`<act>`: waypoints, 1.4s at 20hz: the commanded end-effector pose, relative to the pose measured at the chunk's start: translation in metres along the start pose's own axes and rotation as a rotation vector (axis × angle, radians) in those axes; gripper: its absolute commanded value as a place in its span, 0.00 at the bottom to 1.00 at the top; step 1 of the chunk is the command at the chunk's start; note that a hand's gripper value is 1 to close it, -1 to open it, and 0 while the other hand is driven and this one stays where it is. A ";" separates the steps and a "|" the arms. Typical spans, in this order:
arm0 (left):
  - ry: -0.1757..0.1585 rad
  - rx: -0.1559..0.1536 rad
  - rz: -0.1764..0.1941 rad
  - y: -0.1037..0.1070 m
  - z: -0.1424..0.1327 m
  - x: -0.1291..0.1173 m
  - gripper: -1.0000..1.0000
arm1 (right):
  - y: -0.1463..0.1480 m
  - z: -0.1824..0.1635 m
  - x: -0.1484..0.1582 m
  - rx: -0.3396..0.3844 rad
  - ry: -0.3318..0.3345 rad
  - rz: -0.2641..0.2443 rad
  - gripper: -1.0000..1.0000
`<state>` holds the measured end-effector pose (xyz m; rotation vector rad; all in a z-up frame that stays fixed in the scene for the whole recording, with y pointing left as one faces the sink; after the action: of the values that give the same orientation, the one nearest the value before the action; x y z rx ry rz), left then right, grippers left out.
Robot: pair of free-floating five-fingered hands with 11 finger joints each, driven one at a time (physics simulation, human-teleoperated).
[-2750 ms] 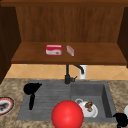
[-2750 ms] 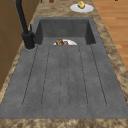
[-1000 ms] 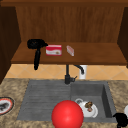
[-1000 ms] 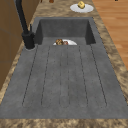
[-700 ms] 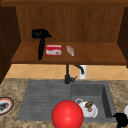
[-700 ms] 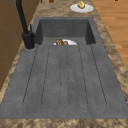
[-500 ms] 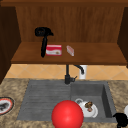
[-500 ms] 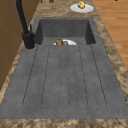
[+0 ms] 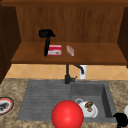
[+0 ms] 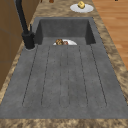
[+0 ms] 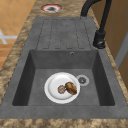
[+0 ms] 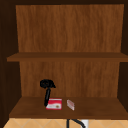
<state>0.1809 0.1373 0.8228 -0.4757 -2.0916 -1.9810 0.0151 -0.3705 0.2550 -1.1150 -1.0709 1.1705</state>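
The left hand [image 9: 46, 33] is up at the lower shelf [image 9: 100, 56] of the wall cabinet, fingers pointing down, straight and holding nothing. Their tips are just beside the left edge of the red box [image 9: 55, 50]. The box lies flat, long axis left to right. A small carton [image 9: 70, 50] is near on its right. The right hand [image 9: 121, 120] is low at the near right, fingers cannot be told

Your two hands are plain matte black all over, with no arms, cables or markings. The left hand [image 9: 46, 33] shows a rounded palm and long thin fingers [image 9: 46, 48]; the right hand [image 9: 120, 118] is a compact black lump.
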 end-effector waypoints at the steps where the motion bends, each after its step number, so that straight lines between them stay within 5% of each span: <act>1: 0.011 0.004 -0.001 0.003 0.003 -0.032 0.00 | 0.000 0.000 0.000 0.000 0.000 0.000 0.50; 8: 0.027 0.023 0.004 -0.007 0.008 -0.098 0.00 | 0.000 0.000 0.000 0.000 0.000 0.000 0.50; 17: 0.003 0.027 0.055 -0.032 0.016 -0.186 0.00 | 0.000 0.000 0.000 0.000 0.000 0.000 0.50; 19: 0.003 0.007 0.053 -0.029 0.018 -0.203 0.00 | 0.000 0.000 0.000 0.000 0.000 0.000 0.50; 28: 0.004 0.010 0.122 -0.013 0.025 -0.267 0.00 | 0.000 0.000 0.000 0.000 0.000 0.000 0.50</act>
<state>0.4057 0.1384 0.7147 -0.5193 -2.0632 -1.9493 0.0151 -0.3705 0.2550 -1.1150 -1.0709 1.1705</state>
